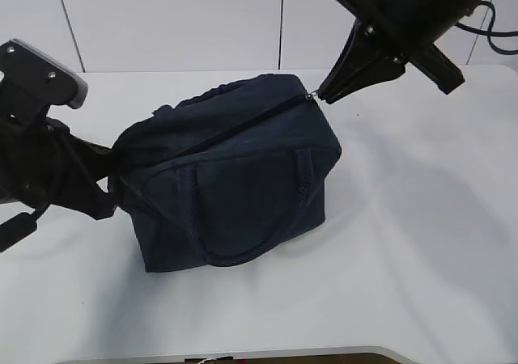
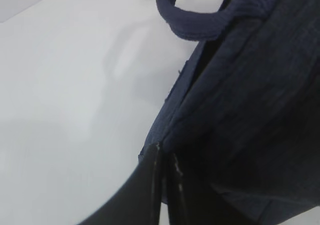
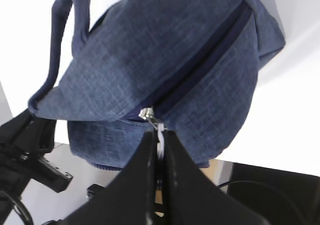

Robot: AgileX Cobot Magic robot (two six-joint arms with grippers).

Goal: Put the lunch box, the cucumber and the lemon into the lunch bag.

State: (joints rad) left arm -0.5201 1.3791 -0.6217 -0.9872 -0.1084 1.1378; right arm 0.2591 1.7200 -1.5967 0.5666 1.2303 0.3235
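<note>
The dark navy lunch bag (image 1: pixel 235 178) stands on the white table (image 1: pixel 421 243) with its zipper (image 1: pixel 243 129) drawn closed along the top. My right gripper (image 1: pixel 324 95) is shut on the metal zipper pull (image 3: pixel 159 129) at the bag's right end. At the bag's left end, where the cloth is bunched, my left gripper (image 1: pixel 113 182) is pinched shut on the fabric. The left wrist view shows those jaws (image 2: pixel 165 157) closed at the bag's corner (image 2: pixel 250 110), below a loop handle (image 2: pixel 200 25). The lunch box, the cucumber and the lemon are out of view.
A front loop handle (image 1: pixel 243 255) hangs down the bag's near side. A pale wall (image 1: pixel 178 16) runs behind the table, and the table's front edge (image 1: pixel 243 354) lies close below the bag.
</note>
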